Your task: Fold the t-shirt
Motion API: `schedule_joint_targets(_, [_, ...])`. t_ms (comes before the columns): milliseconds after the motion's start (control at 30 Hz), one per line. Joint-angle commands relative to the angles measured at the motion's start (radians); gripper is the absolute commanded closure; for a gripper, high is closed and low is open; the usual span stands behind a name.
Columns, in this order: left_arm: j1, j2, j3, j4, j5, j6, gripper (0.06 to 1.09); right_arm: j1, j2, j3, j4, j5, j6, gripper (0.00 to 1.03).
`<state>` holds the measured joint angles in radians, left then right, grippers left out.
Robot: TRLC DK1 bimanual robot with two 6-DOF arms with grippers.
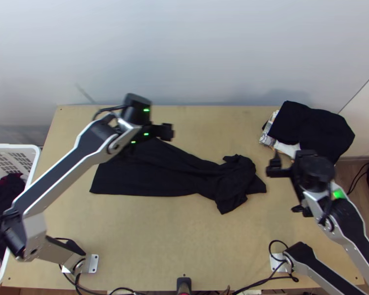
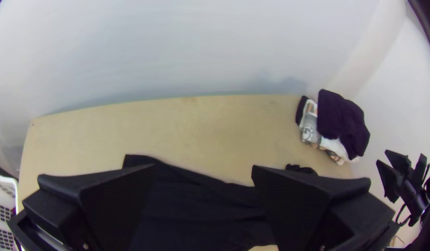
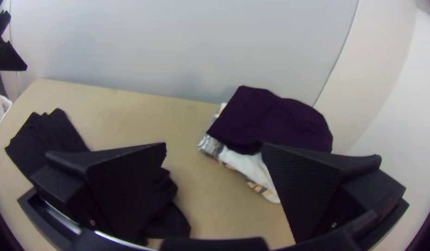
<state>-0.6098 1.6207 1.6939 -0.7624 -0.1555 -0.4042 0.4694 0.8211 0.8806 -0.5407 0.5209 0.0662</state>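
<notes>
The black t-shirt lies across the middle of the table, fairly flat on the left and bunched at its right end. Above its upper left part is my left gripper, holding nothing. In the left wrist view the left gripper stands open over the shirt. My right gripper is right of the bunched end, apart from the cloth. In the right wrist view the right gripper is open with nothing between its fingers, and the shirt lies partly hidden behind one finger.
A pile of folded cloth, dark on top with white patterned cloth below, sits at the table's back right corner. A white basket holding clothes stands beyond the left edge. Bare table lies in front of the shirt.
</notes>
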Motion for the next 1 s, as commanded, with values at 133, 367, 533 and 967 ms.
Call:
schedule_joint_targets(133, [0.311,-0.185,-0.292,-0.031,0.054,-0.005,0.11,0.103,0.211,0.077,-0.042,-0.124,0.193,0.04])
schedule_joint_targets(367, [0.464,-0.182,-0.393,-0.051,0.102,0.004,0.11,0.115,0.312,0.124,0.002,-0.203,0.245,0.1])
schedule_joint_targets(533, [0.49,-0.153,-0.424,-0.046,0.102,0.007,0.11,0.155,0.368,0.124,-0.004,-0.262,0.254,0.1])
schedule_joint_targets(967, [0.509,-0.085,-0.421,0.006,0.102,0.025,0.11,0.276,0.536,0.164,-0.09,-0.464,0.388,0.05])
